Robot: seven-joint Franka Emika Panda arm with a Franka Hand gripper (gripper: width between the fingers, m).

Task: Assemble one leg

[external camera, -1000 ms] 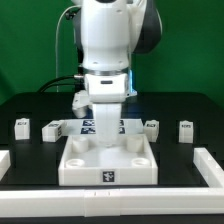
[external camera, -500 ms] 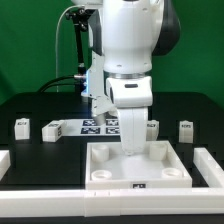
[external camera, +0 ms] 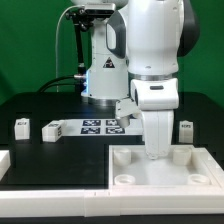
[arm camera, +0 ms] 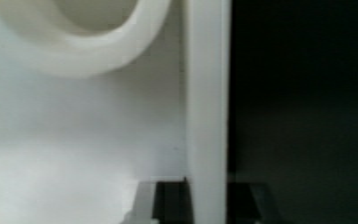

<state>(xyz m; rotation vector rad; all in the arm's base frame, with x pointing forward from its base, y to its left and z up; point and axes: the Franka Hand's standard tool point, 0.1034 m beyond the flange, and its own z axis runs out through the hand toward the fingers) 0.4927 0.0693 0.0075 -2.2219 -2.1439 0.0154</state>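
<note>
**One wide view, one very close**

In the exterior view we stand in front of the arm (external camera: 155,70), a little above the black surface (external camera: 40,150). We face the green backdrop (external camera: 30,50) from far enough off to take in most of the white panel (external camera: 160,180). In the wrist view we look past the gripper (arm camera: 206,203), very near that panel (arm camera: 69,140). It shows one round hole (arm camera: 91,25), one rim, and dark surface (arm camera: 309,100) beyond. Both views share the panel.
</note>
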